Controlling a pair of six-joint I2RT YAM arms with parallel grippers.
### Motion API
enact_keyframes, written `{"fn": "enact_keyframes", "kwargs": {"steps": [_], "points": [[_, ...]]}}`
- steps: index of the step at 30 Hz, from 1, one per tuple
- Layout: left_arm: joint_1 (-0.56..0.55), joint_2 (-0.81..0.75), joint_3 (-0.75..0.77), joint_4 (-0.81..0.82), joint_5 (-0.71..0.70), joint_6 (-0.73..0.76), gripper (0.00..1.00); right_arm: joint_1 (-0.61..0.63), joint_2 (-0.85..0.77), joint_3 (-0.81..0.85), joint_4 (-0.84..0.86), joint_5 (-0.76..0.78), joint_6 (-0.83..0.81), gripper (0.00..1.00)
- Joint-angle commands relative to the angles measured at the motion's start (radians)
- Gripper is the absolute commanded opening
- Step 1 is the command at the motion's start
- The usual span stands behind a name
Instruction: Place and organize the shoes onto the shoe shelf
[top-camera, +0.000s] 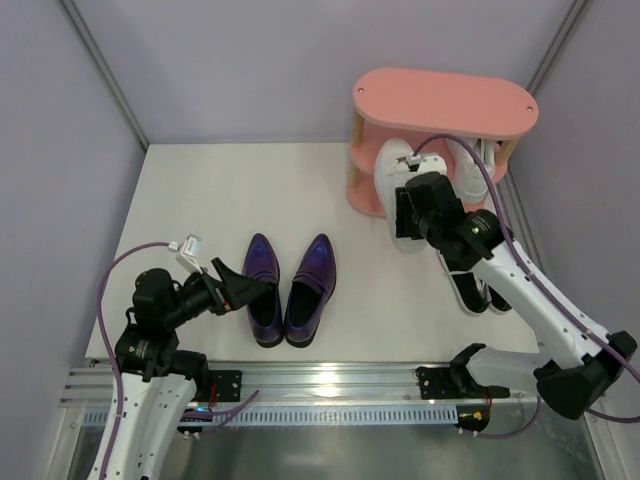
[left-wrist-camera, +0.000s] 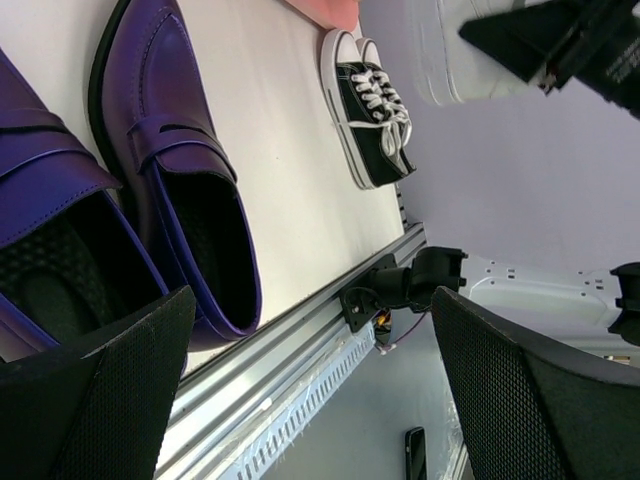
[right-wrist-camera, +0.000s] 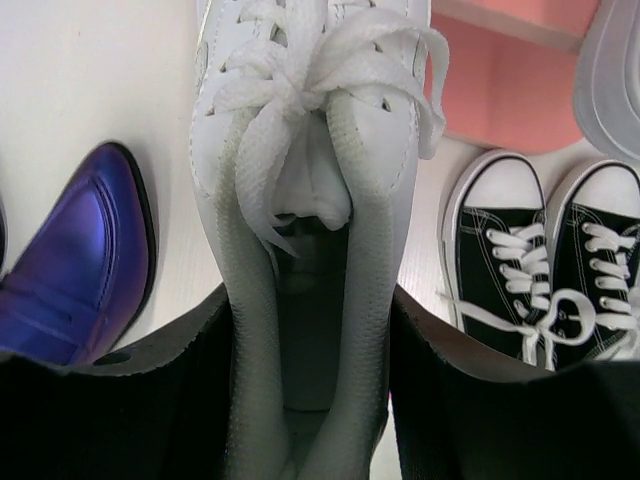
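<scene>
My right jaws grip a white sneaker (right-wrist-camera: 300, 120) by the heel, toe toward the shelf (top-camera: 445, 100). My left jaws stand wide open just beside the loafers (top-camera: 290, 285) on the tabletop (top-camera: 190, 190). Black sneakers (right-wrist-camera: 545, 260) lie just right of that sneaker.

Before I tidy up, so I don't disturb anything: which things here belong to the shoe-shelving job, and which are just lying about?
Job: purple loafers; white sneaker in the right pincer; second white sneaker; black sneakers; pink shelf.
Just there: metal rail; back wall.
</scene>
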Motion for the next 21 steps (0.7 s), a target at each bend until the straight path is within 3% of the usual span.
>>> {"fn": "enact_keyframes", "kwargs": {"steps": [1,7,17,21], "points": [[0.0,-0.011,0.027,-0.015,0.019,0.014,1.0,-0.033,0.083,0.138,0.256,0.066,0.067,0.04],[-0.001,-0.016,0.032,-0.023,0.021,0.014,1.0,-0.067,0.192,0.236,0.352,0.131,0.158,0.04],[0.0,-0.033,0.015,-0.033,0.022,0.019,1.0,-0.159,0.419,0.48,0.249,0.182,0.237,0.04],[-0.006,-0.036,0.017,-0.046,0.016,0.031,1.0,-0.197,0.447,0.477,0.243,0.169,0.236,0.04]]}}
